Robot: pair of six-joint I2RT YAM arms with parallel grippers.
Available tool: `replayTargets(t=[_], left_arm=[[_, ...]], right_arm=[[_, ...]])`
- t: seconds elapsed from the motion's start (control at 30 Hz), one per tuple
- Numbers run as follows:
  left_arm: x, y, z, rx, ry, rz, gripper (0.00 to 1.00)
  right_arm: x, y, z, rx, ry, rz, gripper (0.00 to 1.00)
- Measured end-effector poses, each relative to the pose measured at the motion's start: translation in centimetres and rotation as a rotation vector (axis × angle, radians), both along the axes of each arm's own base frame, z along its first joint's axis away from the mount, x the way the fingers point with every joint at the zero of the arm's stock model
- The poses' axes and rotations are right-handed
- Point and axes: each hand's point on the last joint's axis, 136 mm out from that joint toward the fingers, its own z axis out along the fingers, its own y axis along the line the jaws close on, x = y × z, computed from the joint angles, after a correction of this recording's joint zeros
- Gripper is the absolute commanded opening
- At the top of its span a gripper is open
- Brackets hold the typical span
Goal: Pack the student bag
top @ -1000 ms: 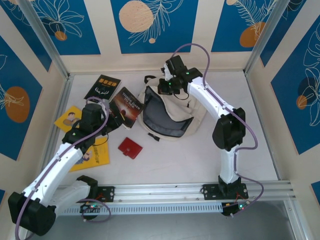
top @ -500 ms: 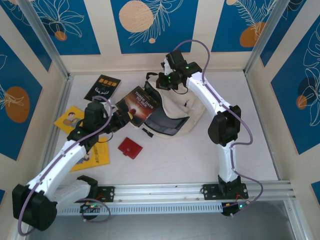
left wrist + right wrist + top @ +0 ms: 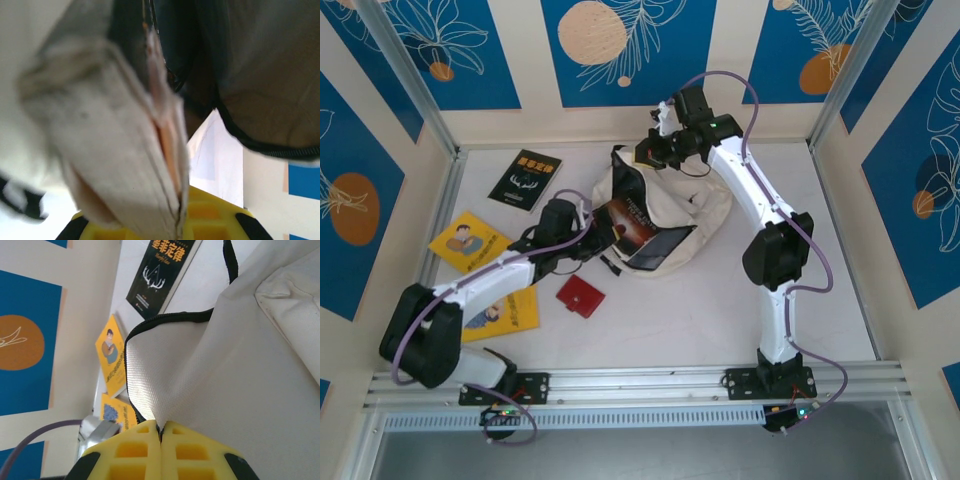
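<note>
1. While feeding the dark book [image 3: 638,222] into the student bag [image 3: 705,205], hold it as it stands: clamped edge-on in the left gripper [image 3: 597,232], far part lying over the dark lining at the mouth.
2. Find the bag at the far middle of the table [image 3: 720,300], with its opening turned toward the left arm and its cream body slumped behind.
3. Rely on the right gripper [image 3: 161,431], pinched shut on the cream fabric just by the black zipper trim, to hold the rim up and the mouth wide. Judge that a sagging rim would catch the cover.
4. Push along the book's own plane, low and flat rather than downward, since a soft bag will likely fold or slide away under a steep shove.
5. Let go only once most of the cover sits within the lining. Judge that an early release would tip the book back onto the table.
6. Count as follows:
   - one bag;
   - four books: the dark one in the grip, a black book with antlers [image 3: 525,178] at the far left, a yellow book with a cartoon figure [image 3: 468,240], and a second yellow book [image 3: 510,310] partly under the left arm;
   - one red wallet [image 3: 580,296], apart from the bag on its near-left side;
   - two arms, two grippers.
</note>
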Motion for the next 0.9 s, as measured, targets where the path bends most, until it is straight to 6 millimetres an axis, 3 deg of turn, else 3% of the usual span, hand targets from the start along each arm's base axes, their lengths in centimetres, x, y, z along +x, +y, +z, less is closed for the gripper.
replayTargets(t=[0.27, 0.63, 0.83, 0.9], left_arm=[[3.9, -4.1, 1.1, -0.061, -0.045, 0.019, 0.00], [10.0, -7.3, -1.8, -0.061, -0.057, 0.125, 0.00], [13.1, -8.9, -2.2, -0.070, -0.085, 0.156, 0.00], [13.7, -9.3, -2.3, -0.067, -0.088, 0.162, 0.06]], right_arm=[[-0.4, 0.3, 0.6, 0.031, 0.022, 0.002, 0.00], [-0.4, -0.3, 1.5, 0.061, 0.037, -0.022, 0.00], [-0.6, -1.2, 2.9, 0.094, 0.027, -0.040, 0.00], [-0.5, -1.3, 2.8, 0.099, 0.027, -0.047, 0.00]])
